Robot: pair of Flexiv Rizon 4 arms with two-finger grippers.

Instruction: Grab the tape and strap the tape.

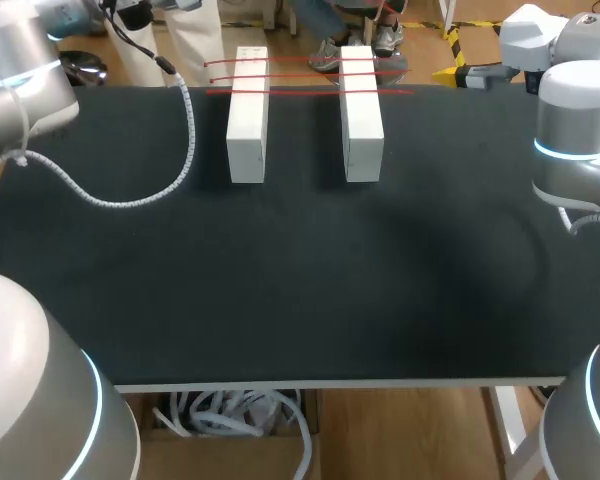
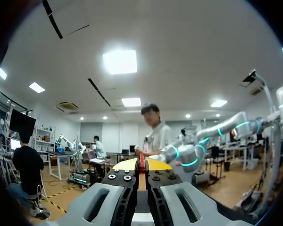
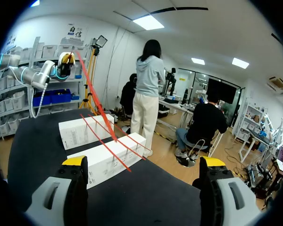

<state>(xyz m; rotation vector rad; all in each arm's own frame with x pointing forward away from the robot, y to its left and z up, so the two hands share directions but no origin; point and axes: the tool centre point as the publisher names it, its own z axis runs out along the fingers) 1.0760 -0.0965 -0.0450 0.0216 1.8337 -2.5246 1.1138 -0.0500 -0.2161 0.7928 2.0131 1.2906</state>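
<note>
- Our left gripper (image 2: 141, 165) is pinched together on what looks like the red tape (image 3: 97, 101); we judge it sits high to draw the strand taut.
- Our right gripper (image 3: 144, 165) stands wide apart, holding nothing, facing the blocks.
- The tape runs down to the near block (image 3: 108, 162) and the far block (image 3: 85, 132), with strands crossing both.
- Both stand parallel at the far edge of the black bench (image 1: 300, 300).
</note>
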